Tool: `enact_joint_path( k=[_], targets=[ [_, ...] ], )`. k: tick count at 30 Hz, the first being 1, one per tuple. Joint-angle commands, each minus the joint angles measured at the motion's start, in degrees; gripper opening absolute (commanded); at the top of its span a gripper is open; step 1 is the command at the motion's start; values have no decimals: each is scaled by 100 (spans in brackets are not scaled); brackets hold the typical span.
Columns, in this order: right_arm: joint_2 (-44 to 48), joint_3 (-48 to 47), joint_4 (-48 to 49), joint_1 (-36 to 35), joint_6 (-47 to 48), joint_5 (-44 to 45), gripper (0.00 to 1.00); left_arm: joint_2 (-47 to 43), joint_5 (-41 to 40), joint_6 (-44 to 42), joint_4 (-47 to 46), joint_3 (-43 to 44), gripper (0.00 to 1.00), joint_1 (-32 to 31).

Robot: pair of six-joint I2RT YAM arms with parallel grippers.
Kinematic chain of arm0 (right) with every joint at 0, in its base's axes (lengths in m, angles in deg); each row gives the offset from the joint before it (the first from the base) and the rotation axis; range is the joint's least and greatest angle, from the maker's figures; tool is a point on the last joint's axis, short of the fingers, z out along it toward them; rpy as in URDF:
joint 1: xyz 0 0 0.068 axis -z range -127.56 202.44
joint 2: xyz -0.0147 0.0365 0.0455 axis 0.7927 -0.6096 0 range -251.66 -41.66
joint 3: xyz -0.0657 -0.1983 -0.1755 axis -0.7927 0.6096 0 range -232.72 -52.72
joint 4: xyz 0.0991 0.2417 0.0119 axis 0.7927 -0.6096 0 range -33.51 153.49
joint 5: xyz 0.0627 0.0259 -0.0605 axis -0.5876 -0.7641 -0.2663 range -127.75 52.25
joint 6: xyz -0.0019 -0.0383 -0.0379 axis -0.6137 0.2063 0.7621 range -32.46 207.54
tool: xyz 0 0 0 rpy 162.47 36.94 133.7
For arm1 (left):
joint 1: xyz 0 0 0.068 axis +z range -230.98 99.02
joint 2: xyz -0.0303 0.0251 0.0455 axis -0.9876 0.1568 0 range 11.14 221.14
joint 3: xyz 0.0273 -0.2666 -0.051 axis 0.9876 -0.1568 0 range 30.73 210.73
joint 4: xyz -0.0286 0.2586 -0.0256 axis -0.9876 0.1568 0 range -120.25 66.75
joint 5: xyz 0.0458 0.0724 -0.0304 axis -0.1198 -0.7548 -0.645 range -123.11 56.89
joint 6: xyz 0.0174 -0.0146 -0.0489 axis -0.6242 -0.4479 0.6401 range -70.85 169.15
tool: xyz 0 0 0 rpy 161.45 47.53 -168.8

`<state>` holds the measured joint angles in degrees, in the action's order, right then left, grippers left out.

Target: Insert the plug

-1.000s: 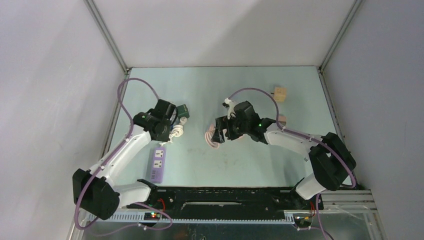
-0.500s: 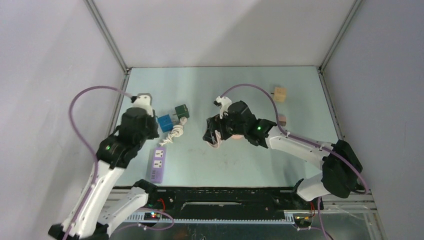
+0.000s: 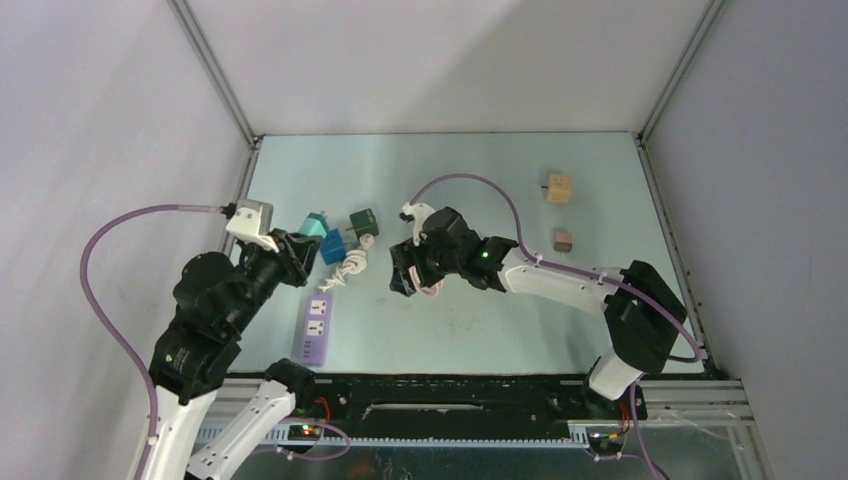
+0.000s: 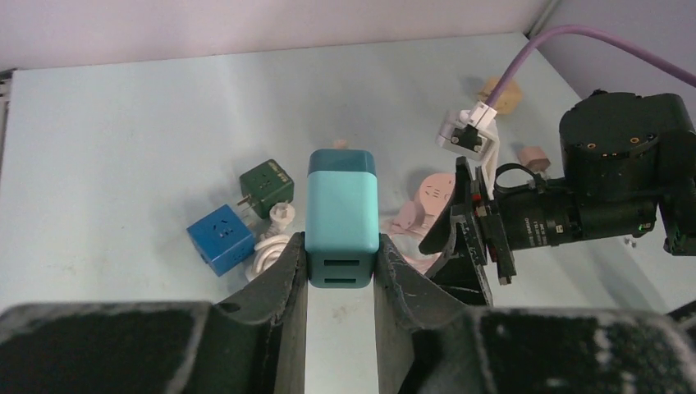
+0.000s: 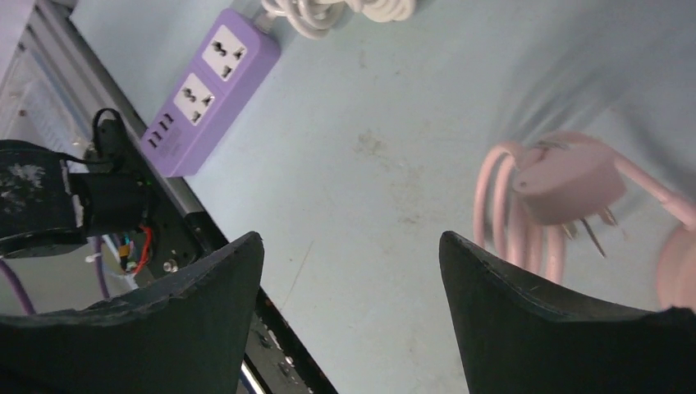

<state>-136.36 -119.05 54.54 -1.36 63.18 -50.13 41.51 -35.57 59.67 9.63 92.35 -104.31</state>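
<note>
My left gripper is shut on a teal plug block, which it holds above the table; two slots show on the block's near face. From above, the teal block hangs left of the blue cube. The purple power strip lies flat near the front left, its sockets facing up. My right gripper stands open with nothing between its fingers, just left of a pink round plug with bare prongs and a coiled pink cord.
A blue cube and a green cube sit by the strip's coiled white cord. A beige block and a small brownish block lie at the back right. The black rail runs along the near edge.
My left arm has risen, with the teal block in its grip. My right gripper has shifted left over the pink cord.
</note>
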Motion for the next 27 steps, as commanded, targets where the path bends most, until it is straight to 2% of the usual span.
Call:
enact_joint_path(
  k=[1, 8, 13, 19, 24, 26, 27],
  targets=[
    [473, -267, -431, -95, 181, 897, 81, 155, 492, -204, -357, -118, 0, 30],
    [409, -267, -740, -35, 372, 1785, 80, 496, 780, -149, -489, -492, 0, 30],
    [-96, -305, -657, 243, 437, 1743, 78, 750, 1035, -122, -464, -628, 0, 28],
    [-727, -502, -541, 242, 706, 1511, 71, 762, 1151, -96, -506, -798, 0, 30],
    [-976, -548, -414, 209, 794, 1316, 49, 768, 1147, -61, -504, -835, 0, 30],
    [-957, -548, -462, 158, 837, 1302, 35, 769, 1094, -47, -494, -831, 0, 26],
    [-916, -553, -488, 121, 879, 1306, 25, 775, 1059, -28, -501, -836, 0, 29]
  ],
)
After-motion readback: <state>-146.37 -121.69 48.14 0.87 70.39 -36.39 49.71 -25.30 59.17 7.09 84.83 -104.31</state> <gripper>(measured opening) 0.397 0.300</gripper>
